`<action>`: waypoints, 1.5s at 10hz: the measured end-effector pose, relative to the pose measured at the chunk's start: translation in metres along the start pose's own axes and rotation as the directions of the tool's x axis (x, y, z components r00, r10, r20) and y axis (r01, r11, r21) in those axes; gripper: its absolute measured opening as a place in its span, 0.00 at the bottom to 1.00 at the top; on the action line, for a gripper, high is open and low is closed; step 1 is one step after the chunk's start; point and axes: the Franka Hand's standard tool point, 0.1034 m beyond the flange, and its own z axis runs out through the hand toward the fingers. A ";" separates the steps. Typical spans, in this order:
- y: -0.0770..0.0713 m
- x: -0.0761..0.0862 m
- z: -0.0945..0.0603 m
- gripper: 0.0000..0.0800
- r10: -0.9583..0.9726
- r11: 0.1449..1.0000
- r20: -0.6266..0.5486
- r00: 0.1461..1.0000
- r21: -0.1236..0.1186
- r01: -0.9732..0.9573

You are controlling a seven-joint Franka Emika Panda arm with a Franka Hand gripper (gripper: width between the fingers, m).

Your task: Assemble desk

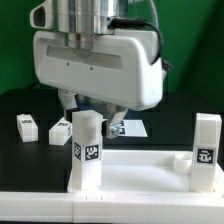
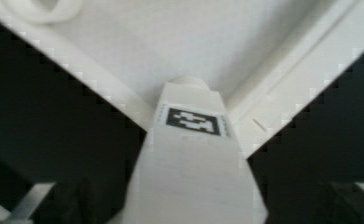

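Jaws are shown spread wide, one finger on either side of the top of the nearer upright leg (image 1: pixel 87 150) at centre frame in the exterior view; nothing is seen to be clamped.

Nearest the camera, along the lower edge, the white rimmed desk panel (image 1: pixel 140 185) is laid on the black tabletop (image 1: pixel 15 150). The nearer upright leg is raised from the panel's lower-left part, and in the wrist view it is seen running down into a corner of the panel. A second upright leg (image 1: pixel 207 150) is seen at the right edge. Further back, at middle left, a loose leg (image 1: pixel 27 126) and a second loose leg (image 1: pixel 60 130) are set on the tabletop. The marker board (image 1: pixel 135 128) is partly hidden behind the jaws.

Risk: how firmly the nearer upright leg is seated cannot be told. If it is loose, it could be tilted or drawn out of its corner by a finger brushing it as the jaws are raised.

Count: one desk panel; four legs, two upright and two loose; one marker board.
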 end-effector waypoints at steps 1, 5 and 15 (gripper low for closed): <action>-0.002 -0.002 0.000 0.80 -0.077 0.997 -0.001 0.997 -0.002 0.077; 0.001 0.000 0.001 0.81 -0.512 0.859 -0.001 0.859 -0.012 0.512; 0.008 0.001 -0.001 0.53 -0.866 0.500 -0.001 0.500 -0.014 0.866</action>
